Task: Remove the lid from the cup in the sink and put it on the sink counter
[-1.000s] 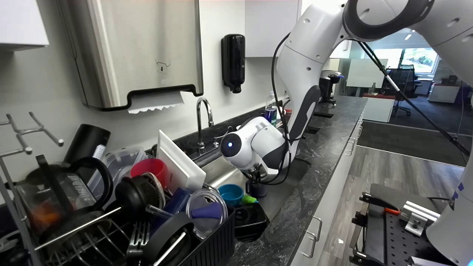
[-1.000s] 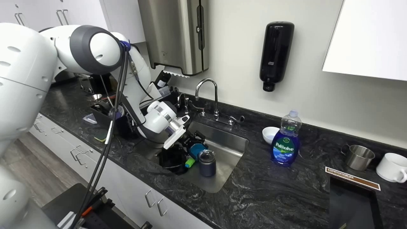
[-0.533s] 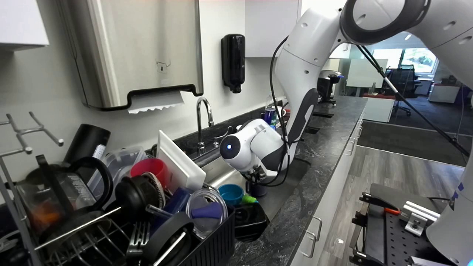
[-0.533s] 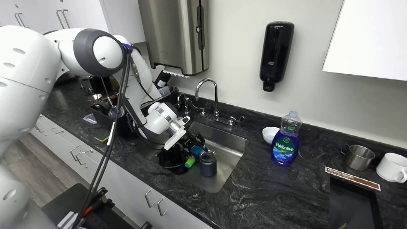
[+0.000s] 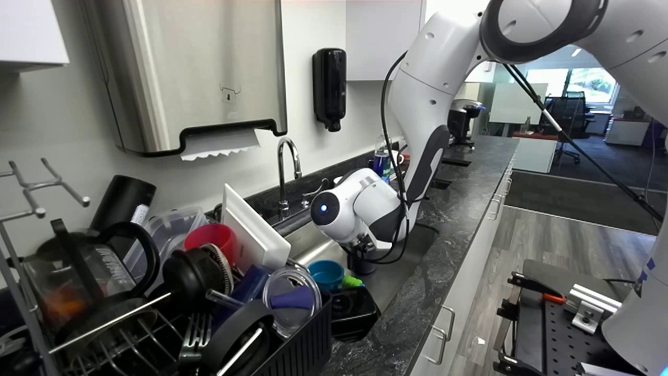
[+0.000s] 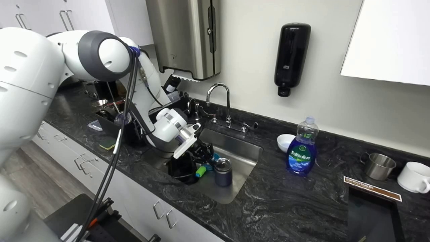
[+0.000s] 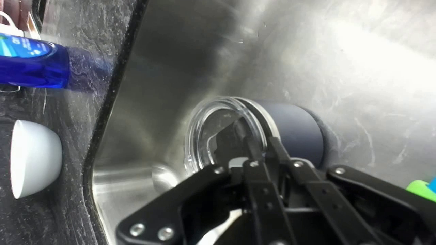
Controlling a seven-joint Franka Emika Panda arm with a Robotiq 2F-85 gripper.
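In the wrist view a clear round lid (image 7: 218, 124) sits at the mouth of a dark navy cup (image 7: 296, 129). My gripper (image 7: 262, 144) is shut on the near part of the lid's rim, one finger over the clear disc, the other at the gap beside the cup's pale lip. An exterior view shows the cup (image 6: 224, 178) upright in the steel sink (image 6: 243, 156), its lid (image 6: 223, 164) on top and my gripper (image 6: 214, 159) against its side. The dark stone sink counter (image 6: 268, 198) surrounds the basin. The fingertips themselves are partly hidden behind the rim.
Beside the cup in the sink are a teal bowl (image 5: 326, 274), a green item (image 6: 201, 171) and a black container (image 6: 181, 169). The chrome tap (image 6: 228, 101) rises behind. A soap bottle (image 6: 301, 151) and white bowl (image 6: 285, 142) stand on the counter. A loaded dish rack (image 5: 302, 334) adjoins the sink.
My arm has dipped slightly and the gripper has gone from open to shut. The cup has shifted a little toward the right in an exterior view.
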